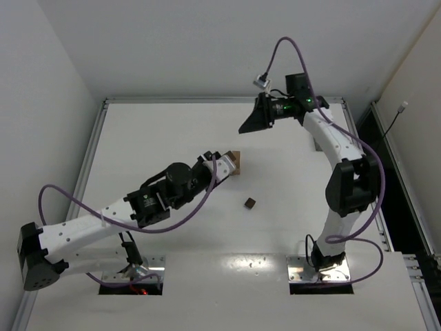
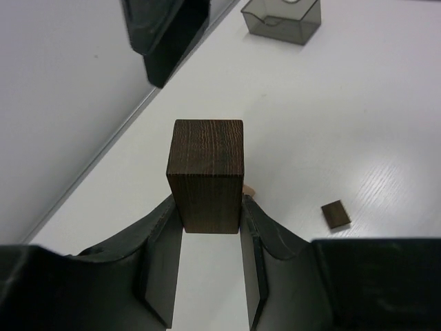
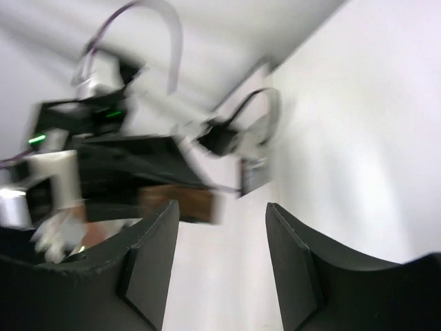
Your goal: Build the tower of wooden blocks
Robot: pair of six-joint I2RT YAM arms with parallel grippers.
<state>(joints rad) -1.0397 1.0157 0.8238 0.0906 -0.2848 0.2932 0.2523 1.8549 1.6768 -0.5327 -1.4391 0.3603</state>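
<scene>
Site type: you're running a robotics lab cell, an enclosed bench rig.

- White table (image 1: 172, 131) boxed in by plain white wall panels (image 1: 227, 41); an aluminium rail (image 1: 179, 100) frames the top.
- Left arm (image 1: 89, 227) and right arm (image 1: 341, 165) are bolted to metal base plates (image 1: 300, 265) at your near edge.
- Purple cables (image 1: 277, 48) loop exposed off both arms, and a green indicator light glows on the right wrist.
- Props are bare test pieces: a small dark wood block (image 1: 249, 203) and a smoky plastic bin (image 2: 282, 17).
</scene>
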